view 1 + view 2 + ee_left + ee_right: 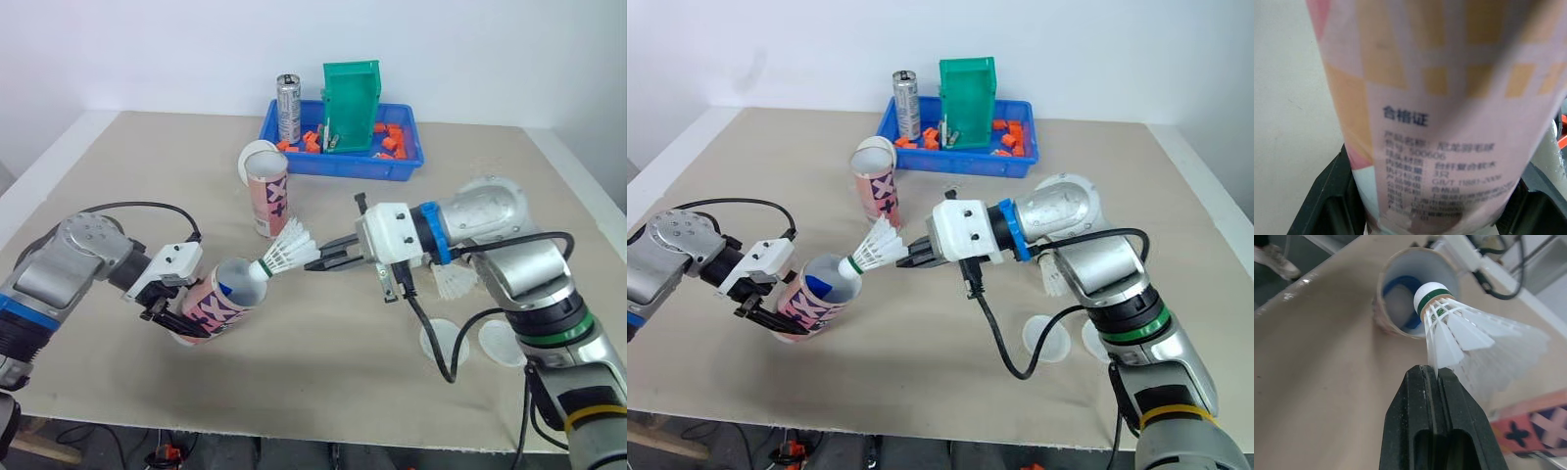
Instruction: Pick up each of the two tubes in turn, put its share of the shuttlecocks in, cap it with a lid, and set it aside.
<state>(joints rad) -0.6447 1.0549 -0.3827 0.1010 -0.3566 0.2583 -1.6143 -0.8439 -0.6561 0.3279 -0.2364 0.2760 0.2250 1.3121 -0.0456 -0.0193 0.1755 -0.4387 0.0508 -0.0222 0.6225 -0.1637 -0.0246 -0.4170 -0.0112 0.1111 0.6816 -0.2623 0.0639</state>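
1. On the near side of the right claw (1431,369), back past its wrist and towards the table's (323,392) front edge, a clear lid (443,345) and a second lid (502,343) are laid flat, side by side, neither yet used.
2. Ahead of the right claw and a little lower, the held tube (223,297) is gripped near its base by the left claw (184,315), whose fingers are pressed against opposite sides of the cardboard. The tube is tilted, with its long axis slanted up towards the right claw, so its open mouth is turned to that claw. Something blue is seen inside; what it is cannot be told.
3. Between the right claw's fingertips, which are pinched almost together, the shuttlecock (287,252) is held by the edge of its feather skirt. Its cork is pointed away from the claw and is placed at the tube's mouth, at the rim or just short of it. Shuttlecock and tube are judged nearly in line, so a short push along that axis is called for, and the right claw is the one placed for it.
4. Behind the right claw, beside its forearm, a spare shuttlecock (456,282) is lying on the table.
5. Beyond both claws, the second tube (266,201) is stood upright; whether it is capped cannot be told.
6. Farthest off, a blue tray (392,168) is set with a can (288,108) and a green bin (351,106) in it.
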